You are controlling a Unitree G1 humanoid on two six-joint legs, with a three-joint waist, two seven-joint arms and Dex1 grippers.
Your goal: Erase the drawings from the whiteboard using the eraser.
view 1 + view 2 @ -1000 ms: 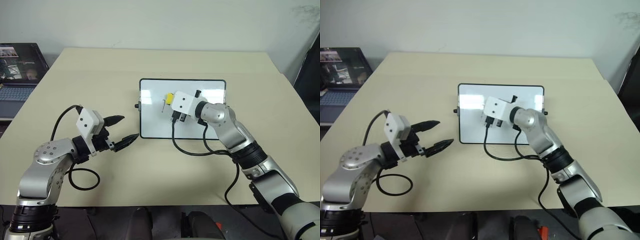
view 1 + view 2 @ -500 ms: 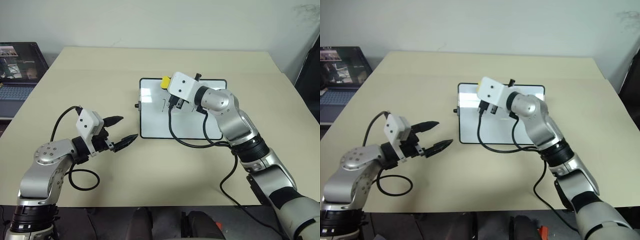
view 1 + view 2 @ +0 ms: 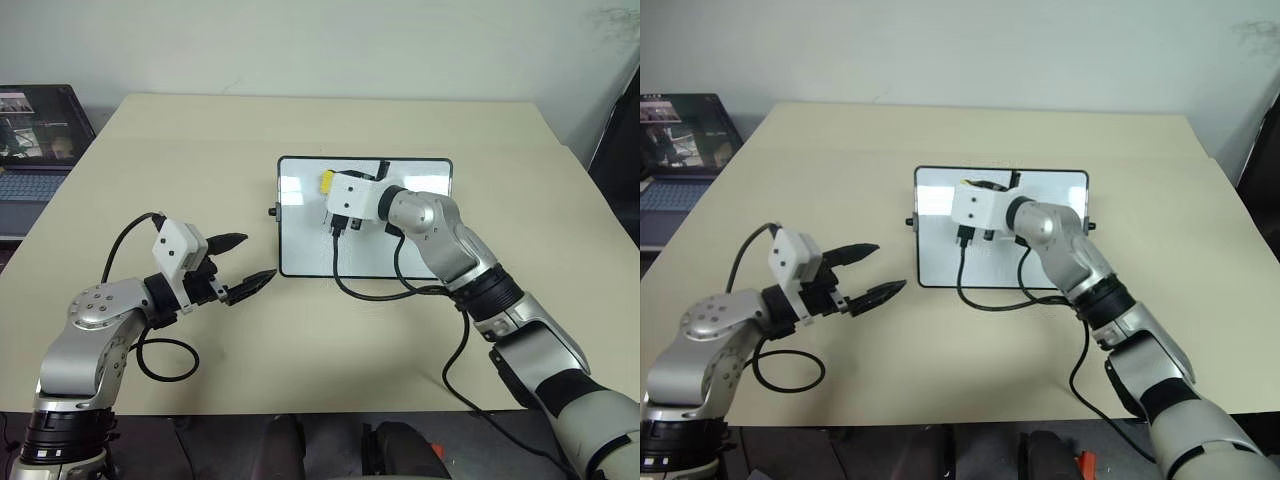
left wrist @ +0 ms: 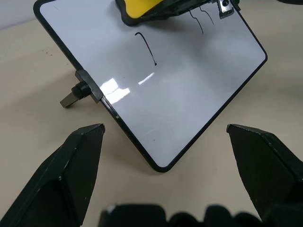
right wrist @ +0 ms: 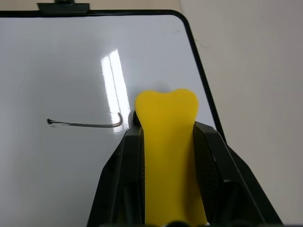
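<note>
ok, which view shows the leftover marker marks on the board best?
Left wrist view: one long hooked stroke lies bare on the board, with two more strokes beside the yellow eraser. Right wrist view shows one stroke by the eraser tip. In the head views the marks are mostly hidden by the right tool.

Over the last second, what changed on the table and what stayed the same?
The right gripper, jaws shut on the eraser, went from mid-board toward the far edge of the whiteboard, then came partway back, ending nearer the board's left side. Part of the drawings remains. The whiteboard and the left gripper, jaws open beside it, stayed put.
</note>
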